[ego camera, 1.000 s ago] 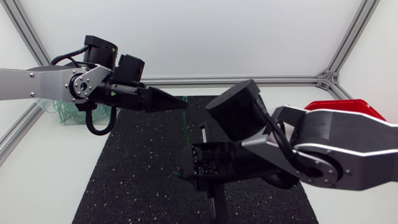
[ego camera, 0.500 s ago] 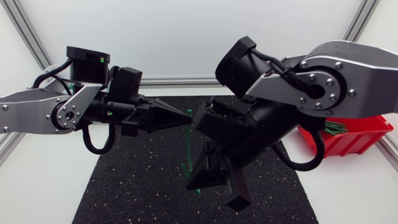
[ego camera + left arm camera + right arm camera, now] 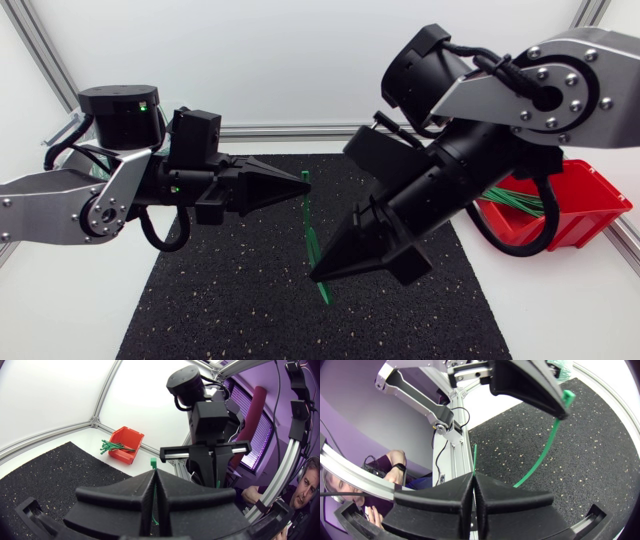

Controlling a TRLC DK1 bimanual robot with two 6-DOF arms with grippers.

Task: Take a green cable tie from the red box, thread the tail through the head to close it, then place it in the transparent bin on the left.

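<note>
From above, the left gripper (image 3: 298, 186) and the right gripper (image 3: 316, 272) meet over the middle of the mat (image 3: 220, 290). One green tie (image 3: 312, 235) hangs between them, running from 12 to 6 o'clock. The left one pinches its head and the right one is closed near its tail, which sticks out a little past the tip. The box (image 3: 590, 205) lies at 3 o'clock, with more ties inside. In the left wrist view, the left gripper (image 3: 154, 474) has its fingers pressed together. The head of the tie (image 3: 153, 462) stands just beyond their tips, and the box (image 3: 127, 440) is far ahead. In the right wrist view, the right gripper (image 3: 472, 479) is closed on the tail, whose thin end rises from between the fingers. The tie (image 3: 546, 449) bends away to the left gripper (image 3: 559, 406). I judge that the threading step is in hand and not done, because the tie is open. The next move needs to bend the tail round and aim its end exactly into the small head. The bin comes after.
</note>
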